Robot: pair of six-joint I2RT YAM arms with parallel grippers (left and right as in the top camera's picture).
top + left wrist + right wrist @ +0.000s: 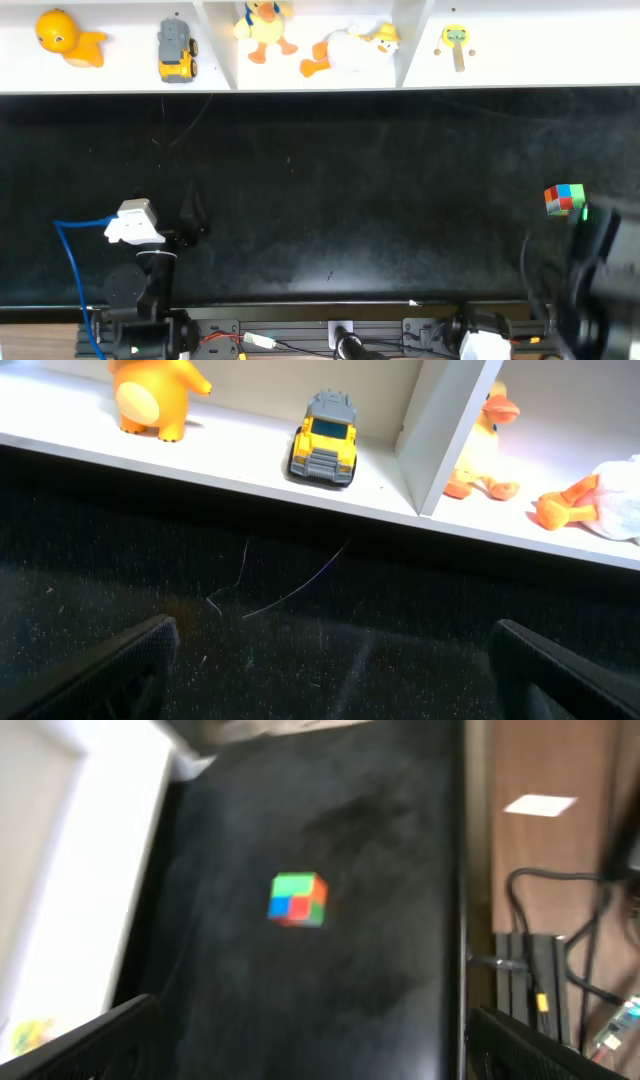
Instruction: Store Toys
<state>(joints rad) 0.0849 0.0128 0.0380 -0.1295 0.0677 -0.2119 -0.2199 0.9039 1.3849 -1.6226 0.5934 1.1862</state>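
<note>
Cube (564, 199), the one toy left to store, sits near the worktop's (330, 200) right edge before the wide-open, empty right gripper (315, 1035), while the truck (177, 50) and four other toys already fill the shelf (120, 80) along its far edge, the left gripper (335, 650) likewise spread and empty.

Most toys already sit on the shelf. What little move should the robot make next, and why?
Probably ease the right hand down toward the coloured cube. It is the one toy lying on the black mat, while the others sit on the white shelf. The right hand is open, and the cube lies ahead between its fingers.
</note>
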